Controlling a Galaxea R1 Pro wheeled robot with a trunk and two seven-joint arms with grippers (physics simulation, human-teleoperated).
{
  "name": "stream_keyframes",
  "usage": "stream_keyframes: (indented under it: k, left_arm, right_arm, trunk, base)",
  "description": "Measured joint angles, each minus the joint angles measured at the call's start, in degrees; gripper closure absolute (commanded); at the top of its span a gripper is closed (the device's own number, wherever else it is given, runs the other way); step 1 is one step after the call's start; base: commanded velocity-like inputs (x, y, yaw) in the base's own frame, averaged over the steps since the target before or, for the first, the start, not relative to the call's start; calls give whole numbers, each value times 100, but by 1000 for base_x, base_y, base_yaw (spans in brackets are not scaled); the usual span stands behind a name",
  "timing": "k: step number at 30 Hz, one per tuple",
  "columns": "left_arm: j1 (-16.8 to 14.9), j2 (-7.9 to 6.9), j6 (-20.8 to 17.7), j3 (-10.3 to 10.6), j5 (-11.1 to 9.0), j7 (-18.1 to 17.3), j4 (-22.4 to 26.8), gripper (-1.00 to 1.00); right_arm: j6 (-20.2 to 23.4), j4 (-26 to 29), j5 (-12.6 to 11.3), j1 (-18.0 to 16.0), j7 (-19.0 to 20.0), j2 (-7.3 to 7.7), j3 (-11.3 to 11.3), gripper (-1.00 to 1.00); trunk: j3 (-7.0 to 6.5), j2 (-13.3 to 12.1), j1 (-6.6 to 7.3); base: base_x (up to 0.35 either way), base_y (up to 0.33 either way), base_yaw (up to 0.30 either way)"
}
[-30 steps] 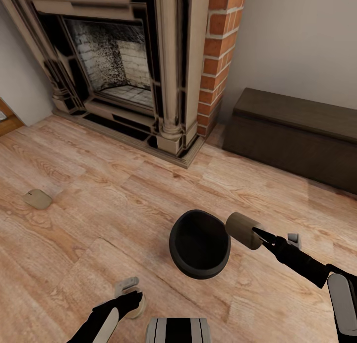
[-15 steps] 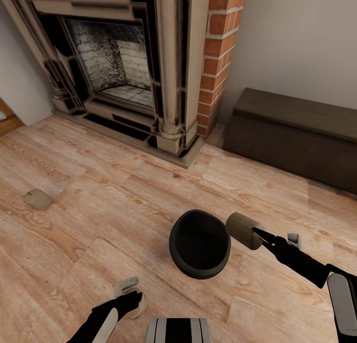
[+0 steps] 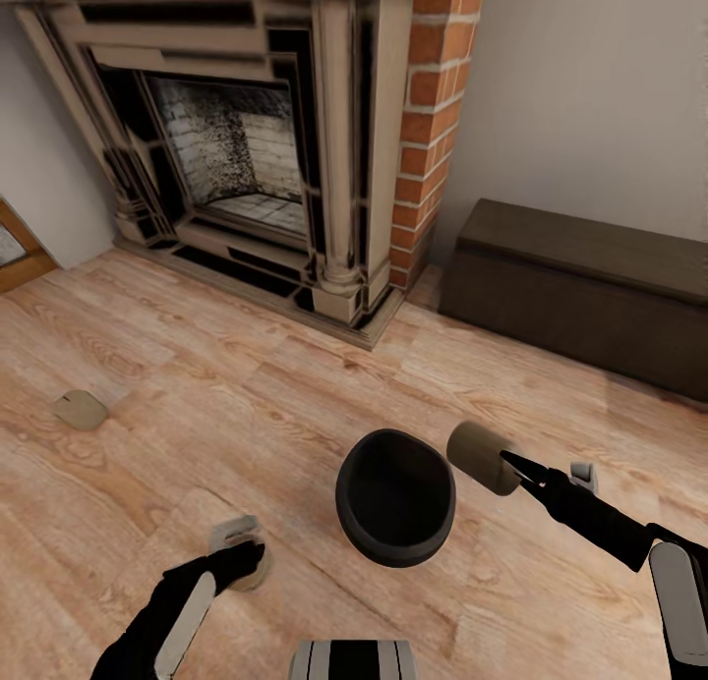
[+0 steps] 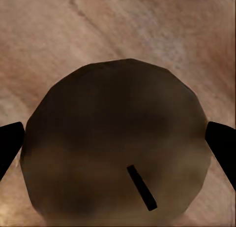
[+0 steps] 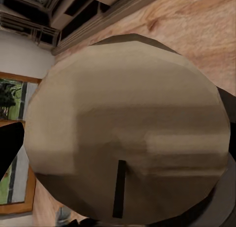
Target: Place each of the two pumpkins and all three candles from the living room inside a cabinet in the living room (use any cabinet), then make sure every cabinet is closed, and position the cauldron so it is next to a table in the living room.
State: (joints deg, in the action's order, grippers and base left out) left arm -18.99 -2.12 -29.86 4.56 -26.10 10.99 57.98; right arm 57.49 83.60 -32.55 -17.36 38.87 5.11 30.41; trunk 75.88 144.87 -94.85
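Right gripper [image 3: 519,471] is clamped on a candle [image 3: 481,456], held clear of the floor [image 3: 246,385] just beside the cauldron [image 3: 395,497], at the pot's 2 o'clock in head view. Right wrist view confirms it: the candle's wick end [image 5: 129,133] faces the camera, with a dark finger edge on either side.

Left gripper [image 3: 236,562] is low at the floor, at about 8 o'clock from the cauldron, fingers set around a second candle [image 3: 237,537]. In the left wrist view that candle [image 4: 115,143] sits between the two black fingertips [image 4: 10,143], wick visible, wood floor behind. Can't tell whether the pads actually touch its sides or whether it is off the floor.

Cauldron stands upright on the floor, mouth open, dark inside. It is roughly centred between the two arms, near the robot's base.

Third candle [image 3: 80,409] lies on the floor well apart, at 9 to 10 o'clock from the cauldron, out toward the left wall.

Cabinet [image 3: 580,292] is at 1 to 2 o'clock from the cauldron, against the grey wall [image 3: 590,100], front flat and shut as far as visible. Fireplace [image 3: 246,149] with brick column [image 3: 428,120] is at 11 to 12 o'clock, just left of the cabinet.
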Motion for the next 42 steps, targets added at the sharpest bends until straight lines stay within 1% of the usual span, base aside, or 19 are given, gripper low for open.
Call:
stream_keyframes:
  k: [1, 2, 4, 5, 6, 7, 8, 11, 14, 17, 22, 24, 26, 29, 31, 33, 34, 37, 42]
  left_arm:
    - [14, -65, -483, -148, -65, 0, 428, 100]
    - [27, -97, -810, -282, -157, -1, 792, 100]
    - [50, -181, -1854, -744, -554, 4, 1811, 100]
    - [55, -206, -2159, -897, -717, 0, 2072, 100]
    - [64, -233, -2366, -1031, -778, 1, 2275, 100]
    - [73, -266, -2493, -1135, -868, -2, 2442, 100]
    - [81, -305, -2599, -1226, -1017, -6, 2579, 100]
    - [90, -352, -2693, -1314, -1463, -10, 2705, 100]
    - [91, -371, -2709, -1328, -1736, -2, 2726, 100]
    - [91, -377, -2712, -1332, -1858, 6, 2731, 100]
    - [91, -379, -2721, -1345, -1924, 7, 2732, 100]
    - [91, -386, -2725, -1348, -2104, 6, 2732, 100]
    - [91, -416, -2727, -1354, -2352, 6, 2733, 100]
    - [90, -698, -2734, -1328, -2796, 3, 2714, 100]
    - [92, -894, -2730, -1313, -3299, 3, 2687, 100]
    - [97, -1077, -2731, -1294, -3729, 9, 2671, 100]
    - [98, -1117, -2732, -1285, -3824, 11, 2668, 100]
    - [100, -1171, -2732, -1273, -3951, 12, 2663, 100]
    - [100, -1184, -2732, -1270, -3989, 10, 2662, 100]
  right_arm:
    - [1, 2, -3, 0, 0, 0, 0, 100]
    - [1, 2, -4, 0, 0, 0, 0, 100]
    - [-4, -1, 3, 0, -6, 0, 0, 100]
    - [-4, -1, -4, 0, -8, 0, 0, 100]
    - [-6, -2, -2, 0, -12, 0, 0, 100]
    - [-7, -7, 2, 0, -14, 0, 0, 100]
    - [-6, -39, 7, 0, -16, 0, -1, 100]
    - [-52, -110, 178, 0, -18, -4, -3, 100]
    - [-72, -128, 221, 0, -21, -8, -1, 100]
    - [-78, -133, 229, 0, -36, -9, 0, 100]
    - [-84, -176, 227, 0, -43, -9, -1, 100]
    - [-92, -273, 247, 1, -43, -13, 3, 100]
    - [-103, -334, 227, 0, -40, -16, 7, 100]
    - [-108, -337, 182, 0, -9, -22, 11, 100]
    - [-115, -341, 182, 0, -15, -25, 15, 100]
    - [-113, -300, 184, 0, -37, -26, 17, 100]
    - [-114, -294, 191, 0, -40, -23, 17, 100]
    - [-112, -296, 168, 0, -3, -12, 17, 100]
    - [-113, -311, 165, 0, 11, -9, 17, 100]
  trunk:
    - [-22, -1, 2]
    - [-44, -3, 5]
    - [-89, -5, 10]
    - [-111, -7, 13]
    - [-133, -8, 15]
    - [-155, -9, 18]
    - [-177, -11, 21]
    - [-243, -15, 28]
    - [-310, -19, 36]
    - [-376, -23, 43]
    - [-487, -30, 56]
    - [-531, -33, 61]
    - [-576, -35, 66]
    - [-642, -39, 74]
    - [-687, -42, 80]
    - [-731, -44, 85]
    - [-753, -46, 87]
    - [-820, -50, 95]
    - [-931, -57, 108]
  base:
    - [0, 0, 0]
    - [0, 0, 0]
    - [0, 0, 0]
    - [0, 0, 0]
    - [0, 0, 0]
    - [0, 0, 0]
    - [0, 0, 0]
    - [0, 0, 0]
    - [0, 0, 0]
    - [0, 0, 0]
    - [0, 0, 0]
    - [0, 0, 0]
    - [0, 0, 0]
    - [0, 0, 0]
    - [0, 0, 0]
    - [0, 0, 0]
    - [0, 0, 0]
    - [0, 0, 0]
    - [0, 0, 0]
